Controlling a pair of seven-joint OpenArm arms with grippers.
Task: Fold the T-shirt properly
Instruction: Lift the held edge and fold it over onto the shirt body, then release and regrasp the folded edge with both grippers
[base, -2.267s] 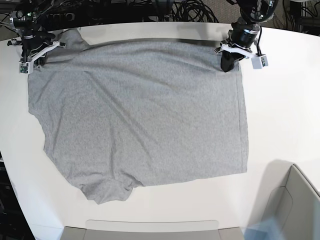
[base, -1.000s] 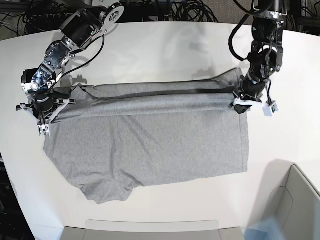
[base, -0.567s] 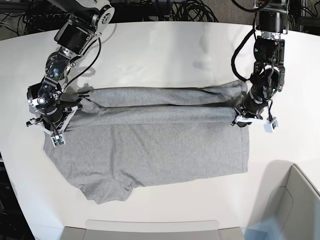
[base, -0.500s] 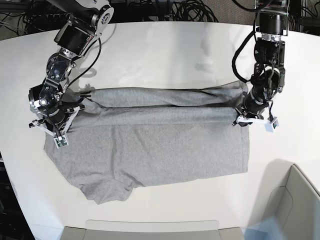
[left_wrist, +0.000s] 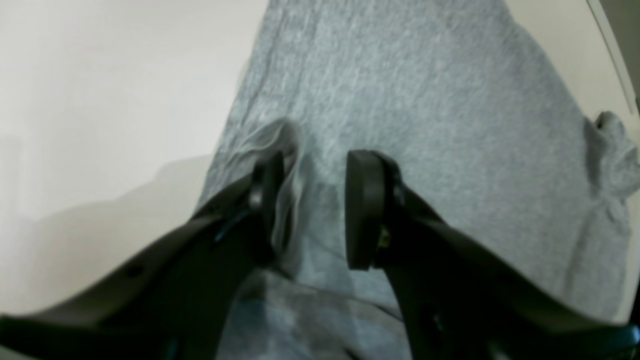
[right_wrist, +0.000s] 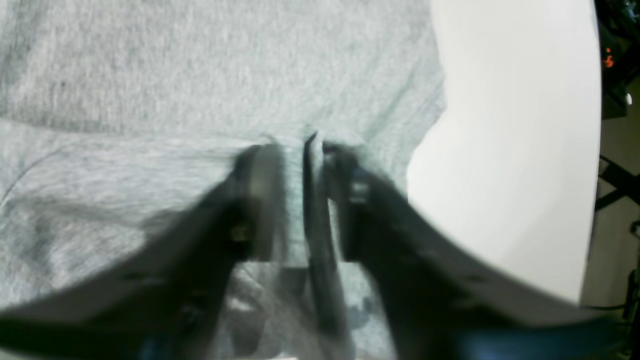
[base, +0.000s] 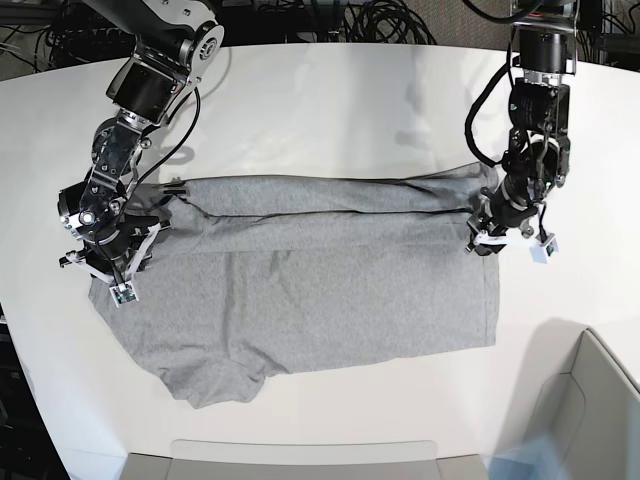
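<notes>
A: What had just changed with the T-shirt (base: 300, 280)?

B: Its far edge, which moments earlier was held up off the counter (base: 330, 100), stretched between the two closed pincers, had been carried toward the near side and laid down over the shirt's own middle, leaving a doubled band across the top of the cloth. Then both grips let go.

A: Both pincers were open?

B: The left pincer (left_wrist: 312, 210) was: its jaws stood clearly apart over the right end of the folded band, with only a loose ridge of grey cloth between them, nothing pinched. The right pincer (right_wrist: 295, 200) was blurred in its wrist view, but a gap showed between the fingers with cloth lying slack in it, so I judged it parted too, at the band's left end.

A: And for the task?

B: The first lengthwise fold looked placed. The shirt lay flat on the counter, a sleeve bunched at its near left corner, so further folds were still owed.
</notes>
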